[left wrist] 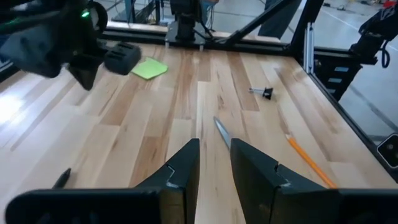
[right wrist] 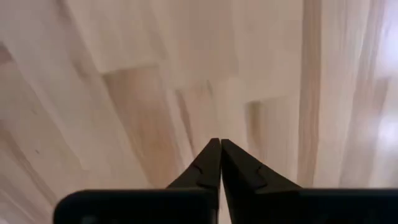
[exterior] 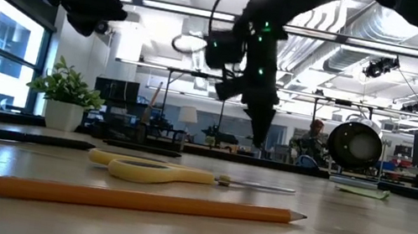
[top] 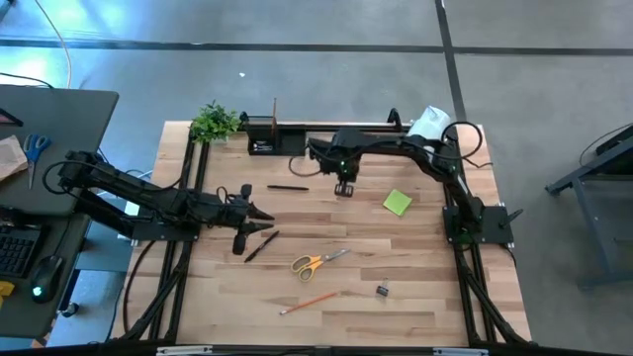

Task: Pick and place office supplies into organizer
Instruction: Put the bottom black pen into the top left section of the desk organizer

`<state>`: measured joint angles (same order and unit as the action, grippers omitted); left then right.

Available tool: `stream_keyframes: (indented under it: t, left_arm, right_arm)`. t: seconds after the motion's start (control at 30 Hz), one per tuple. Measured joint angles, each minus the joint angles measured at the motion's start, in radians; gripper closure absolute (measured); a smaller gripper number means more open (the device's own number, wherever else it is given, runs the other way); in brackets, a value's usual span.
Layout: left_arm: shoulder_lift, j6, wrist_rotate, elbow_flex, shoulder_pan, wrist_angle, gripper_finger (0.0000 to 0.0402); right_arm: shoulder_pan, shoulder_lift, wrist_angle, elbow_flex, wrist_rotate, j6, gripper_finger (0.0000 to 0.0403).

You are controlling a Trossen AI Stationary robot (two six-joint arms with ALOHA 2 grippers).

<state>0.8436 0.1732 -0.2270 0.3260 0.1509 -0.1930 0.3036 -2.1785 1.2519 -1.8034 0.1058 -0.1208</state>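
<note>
Two grippers over the wooden tabletop [top: 415, 287]. Right gripper [top: 344, 188], upper centre of the high view, fingers [right wrist: 211, 165] pressed together on nothing, just below the organizer [top: 277, 135] at the top edge. Left gripper [top: 265, 220], left of centre, fingers [left wrist: 252, 165] slightly parted, empty. One black pen just beneath it, another above and to its right. Yellow-handled scissors [top: 318, 262] lower centre, orange pencil [top: 308, 302] under them, binder clip [top: 382, 291] lower right, lime-green sticky-note pad [top: 398, 203] right of centre.

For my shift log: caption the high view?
Both arms over the table; scissors, pencil, sticky pad await sorting into the organizer.
</note>
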Motion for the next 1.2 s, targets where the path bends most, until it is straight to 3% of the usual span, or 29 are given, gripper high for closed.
stream_keyframes:
  t: [0.17,0.47,0.67,0.8,0.9,1.0,1.2]
  left_arm:
    - [0.0,0.015,-0.001,0.0,0.001,0.025,0.0321]
    - [0.006,0.028,-0.001,0.0,0.0,0.007,0.0321]
    - [0.006,0.043,-0.001,0.0,0.0,-0.015,0.0321]
    - [0.014,0.044,-0.001,0.0,0.0,-0.032,0.0321]
    - [0.033,0.045,-0.003,0.0,0.0,-0.016,0.0321]
    - [0.062,0.073,-0.039,0.0,0.0,0.015,0.0321]
    - [0.124,0.159,-0.083,0.0,0.0,0.15,0.0321]
  right_arm:
    - [-0.09,0.114,-0.163,0.093,0.007,0.014,0.04]
    - [-0.235,0.555,-0.608,0.666,-0.02,0.261,0.04]
    - [-0.418,0.774,-0.772,0.913,0.025,0.395,0.0401]
    - [-0.537,0.815,-0.842,0.985,0.052,0.41,0.0402]
    - [-0.589,0.81,-0.858,1.009,0.138,0.463,0.0402]
    - [-0.61,0.803,-0.907,1.038,0.226,0.489,0.0399]
    - [-0.619,0.803,-1.018,1.085,0.237,0.491,0.0398]
